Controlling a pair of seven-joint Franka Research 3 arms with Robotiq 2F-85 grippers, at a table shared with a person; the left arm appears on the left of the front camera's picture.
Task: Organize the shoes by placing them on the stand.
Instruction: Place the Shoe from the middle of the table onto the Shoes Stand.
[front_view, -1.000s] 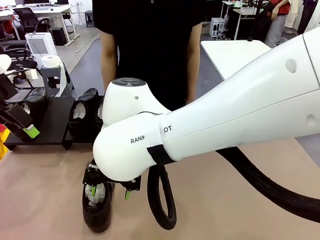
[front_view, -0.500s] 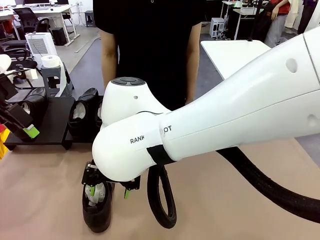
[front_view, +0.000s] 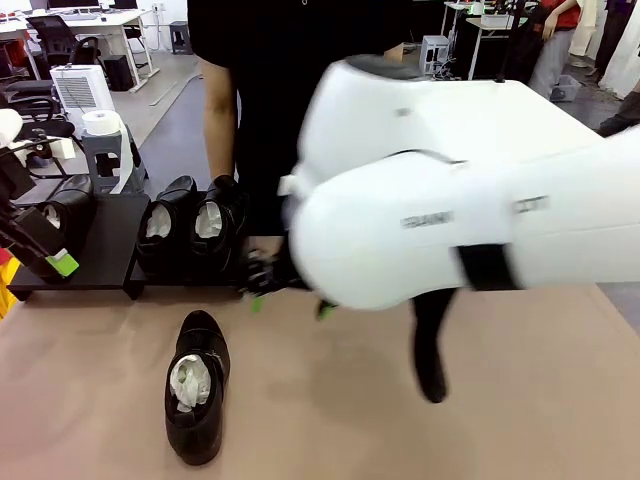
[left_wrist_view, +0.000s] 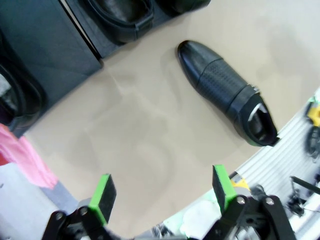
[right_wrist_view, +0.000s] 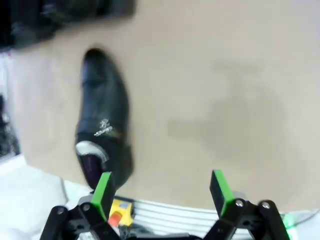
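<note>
Status: three shoes sit on the stand (front_view: 105, 240) at the upper left of the front view: a pair (front_view: 190, 230) on its right panel and one (front_view: 65, 215) at the far left edge. One loose shoe (front_view: 197, 400) remains on the table (front_view: 330, 400), lower left. Its long axis runs near vertical in the frame, toe toward the stand, paper-stuffed opening toward the bottom edge.

My left gripper (left_wrist_view: 162, 187) and right gripper (right_wrist_view: 161, 187) both stand spread wide, holding nothing. By my judgement, one placement remains.
</note>
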